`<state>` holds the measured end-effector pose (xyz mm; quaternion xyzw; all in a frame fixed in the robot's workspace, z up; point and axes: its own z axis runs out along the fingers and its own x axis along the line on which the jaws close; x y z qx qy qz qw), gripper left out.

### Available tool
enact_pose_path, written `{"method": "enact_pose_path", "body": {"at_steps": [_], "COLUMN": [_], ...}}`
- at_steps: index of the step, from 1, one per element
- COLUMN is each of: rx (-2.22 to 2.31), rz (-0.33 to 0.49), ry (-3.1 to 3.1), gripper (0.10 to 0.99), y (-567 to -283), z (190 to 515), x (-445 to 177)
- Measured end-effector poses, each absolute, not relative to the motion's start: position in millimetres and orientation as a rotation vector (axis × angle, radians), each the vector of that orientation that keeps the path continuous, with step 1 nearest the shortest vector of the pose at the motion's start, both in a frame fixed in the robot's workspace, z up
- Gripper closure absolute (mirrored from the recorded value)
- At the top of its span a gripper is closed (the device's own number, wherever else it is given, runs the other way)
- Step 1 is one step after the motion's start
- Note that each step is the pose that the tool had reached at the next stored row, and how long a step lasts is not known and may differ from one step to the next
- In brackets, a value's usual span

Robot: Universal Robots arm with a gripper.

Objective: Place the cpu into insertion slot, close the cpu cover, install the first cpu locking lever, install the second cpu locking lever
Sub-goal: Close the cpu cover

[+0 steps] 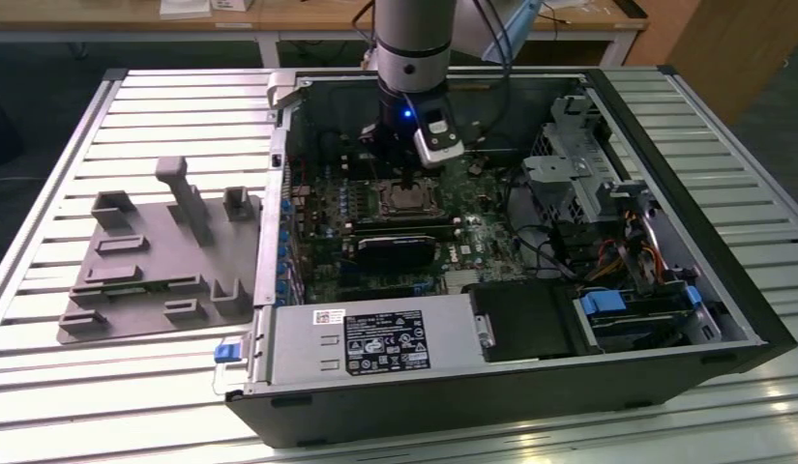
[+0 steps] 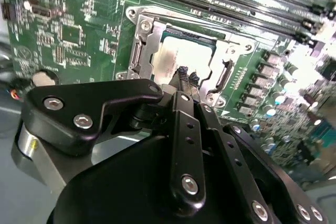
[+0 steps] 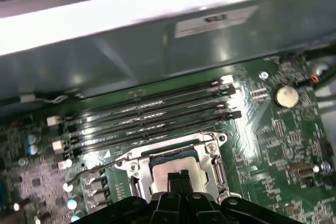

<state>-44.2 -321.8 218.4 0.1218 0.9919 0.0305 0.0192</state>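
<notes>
Tool: my tool (image 2: pixel 186 80) has its two fingertips pressed together, poised right over the chip; whether they touch it, I cannot tell.
Chip: the cpu (image 2: pixel 176 56) lies flat in the insertion slot (image 1: pixel 405 198), silver top up.
Cover: the cpu cover (image 2: pixel 148 38) lies down around the chip, which shows through its window.
Lever: a thin wire locking lever (image 3: pixel 105 164) juts past one corner of the socket; latched or not, I cannot tell.
Memory: four long black memory slots (image 3: pixel 152 114) run just beside the socket.
Case: the open computer case (image 1: pixel 669 145) rests on the slatted bench (image 1: pixel 115 406); my arm (image 1: pixel 412 48) enters from 12 o'clock in the exterior view.
Tray: a grey moulded tray (image 1: pixel 140 280) sits at 9 o'clock from the case.
</notes>
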Motion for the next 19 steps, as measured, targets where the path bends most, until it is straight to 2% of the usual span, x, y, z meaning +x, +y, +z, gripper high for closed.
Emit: {"method": "enact_pose_path", "body": {"at_steps": [9,13,19], "rx": [0.134,0.111,0.111], "rz": [0.089,0.055,0.06], "ry": [3.103,3.106,3.106], "gripper": [0.984,0.984,0.984], "y": [-321.7,-321.7,-321.8], "z": [217.2,217.1,219.8], "x": [-44.2,-44.2,-44.2]}}
